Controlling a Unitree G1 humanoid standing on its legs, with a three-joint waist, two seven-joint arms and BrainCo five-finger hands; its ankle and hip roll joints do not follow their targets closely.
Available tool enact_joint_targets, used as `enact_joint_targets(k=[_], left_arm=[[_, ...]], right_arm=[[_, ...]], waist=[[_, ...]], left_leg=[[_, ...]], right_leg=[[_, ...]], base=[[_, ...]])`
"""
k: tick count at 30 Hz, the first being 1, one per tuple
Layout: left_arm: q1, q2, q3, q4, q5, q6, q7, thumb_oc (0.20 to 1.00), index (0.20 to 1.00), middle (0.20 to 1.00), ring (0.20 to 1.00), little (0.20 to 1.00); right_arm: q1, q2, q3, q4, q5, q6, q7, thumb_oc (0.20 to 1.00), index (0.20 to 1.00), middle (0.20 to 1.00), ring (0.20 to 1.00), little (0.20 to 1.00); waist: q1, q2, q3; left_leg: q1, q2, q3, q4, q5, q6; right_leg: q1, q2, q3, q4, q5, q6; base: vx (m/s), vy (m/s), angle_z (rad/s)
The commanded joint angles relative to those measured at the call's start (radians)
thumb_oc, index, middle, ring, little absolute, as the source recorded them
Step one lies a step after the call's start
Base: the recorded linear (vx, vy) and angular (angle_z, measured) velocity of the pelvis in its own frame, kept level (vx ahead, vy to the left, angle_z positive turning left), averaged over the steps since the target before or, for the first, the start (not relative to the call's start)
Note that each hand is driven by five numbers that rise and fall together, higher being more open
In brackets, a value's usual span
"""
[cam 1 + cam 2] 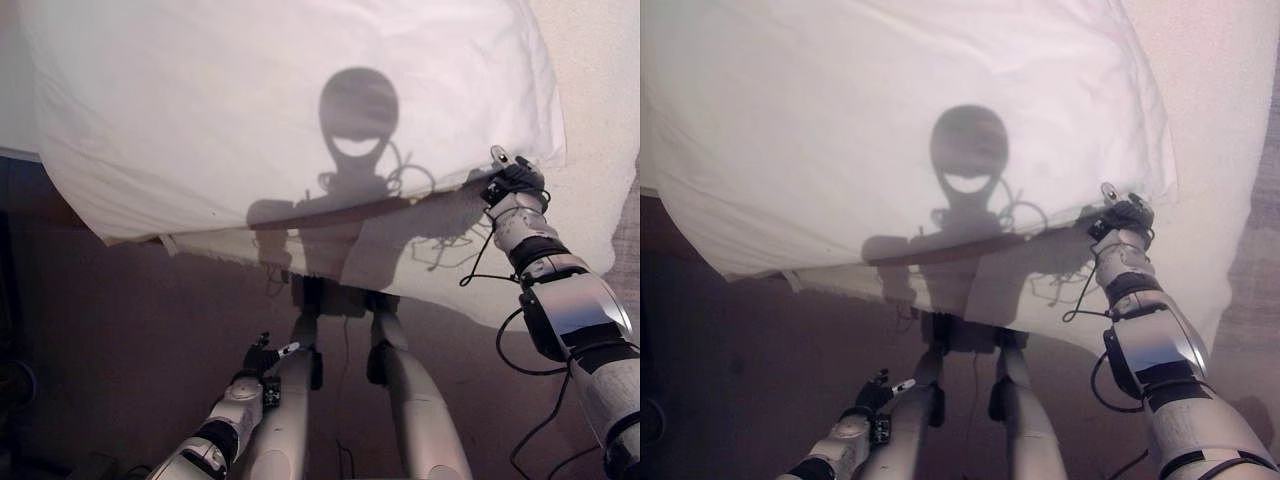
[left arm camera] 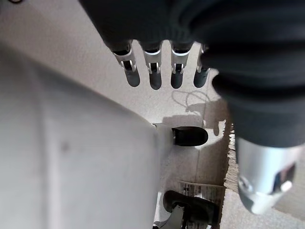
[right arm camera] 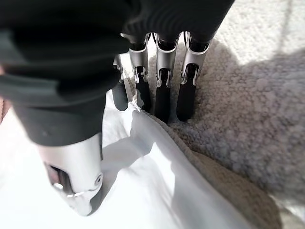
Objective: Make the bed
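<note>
My right hand is out at the near right corner of the white sheet. From the wrist camera I see its fingers reaching out nearly straight with their dark tips set down right where the sheet's edge meets the fuzzy blanket. The thumb sits apart over the white cloth. I cannot tell whether the tips are pinching the edge or only pressing on it; nothing looks wrapped round the cloth.

My left hand hangs low in front of me, well clear of the bed, above the dark floor. In its own wrist camera the fingers hang straight and relaxed, holding nothing, with pale floor beyond them.

The sheet covers most of what I see of the bed. Its long near edge runs across my view from the left, where it droops over the side, to the right corner at my right hand. A second, paler layer hangs out below that edge and dips toward the floor. To the right of the sheet the light blanket lies exposed, stretching away from me alongside the sheet's right edge. Between the hands, nothing lies on the sheet.
</note>
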Motion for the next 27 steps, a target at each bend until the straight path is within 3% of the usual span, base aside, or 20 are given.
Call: enact_joint_targets(k=[1, 6, 13, 27], left_arm=[[0.003, -0.035, -0.095, -0.017, -0.04, 0.001, 0.009, 1.0, 1.0, 1.0, 1.0, 1.0], [-0.01, -0.041, -0.114, -0.005, -0.043, 0.007, 0.006, 1.0, 1.0, 1.0, 1.0, 1.0], [-0.026, -0.039, -0.122, 0.0, -0.051, 0.009, 0.015, 1.0, 1.0, 1.0, 1.0, 1.0], [-0.039, -0.044, -0.123, -0.005, -0.047, 0.019, 0.036, 1.0, 1.0, 1.0, 1.0, 1.0]], right_arm=[[-0.171, 0.056, 0.06, -0.118, 0.026, -0.032, 0.118, 0.2, 0.2, 0.2, 0.2, 0.2], [-0.176, 0.092, 0.052, -0.147, 0.084, -0.074, 0.122, 0.2, 0.2, 0.2, 0.2, 0.2], [-0.187, 0.124, 0.054, -0.141, 0.091, -0.084, 0.118, 0.2, 0.2, 0.2, 0.2, 0.2], [-0.098, 0.127, -0.022, -0.173, 0.081, -0.128, 0.047, 0.2, 0.2, 0.2, 0.2, 0.2]], waist=[[0.075, 0.007, 0.025], [0.075, 0.011, 0.025], [0.066, 0.014, 0.025], [0.035, 0.013, 0.025]], left_leg=[[-0.018, -0.028, -0.04, -0.003, -0.001, -0.023], [-0.013, -0.035, -0.044, -0.003, -0.002, -0.028], [0.017, -0.04, -0.037, -0.003, -0.007, -0.031], [0.033, -0.049, -0.017, -0.003, -0.013, -0.028]], right_leg=[[0.053, -0.048, 0.002, 0.117, -0.047, 0.076], [0.066, -0.054, -0.005, 0.111, -0.048, 0.078], [0.097, -0.062, -0.001, 0.104, -0.047, 0.08], [0.113, -0.072, 0.017, 0.089, -0.03, 0.088]], base=[[0.01, 0.003, 0.12], [0.0, 0.001, 0.02], [0.0, 0.006, 0.0], [-0.01, 0.009, 0.03]])
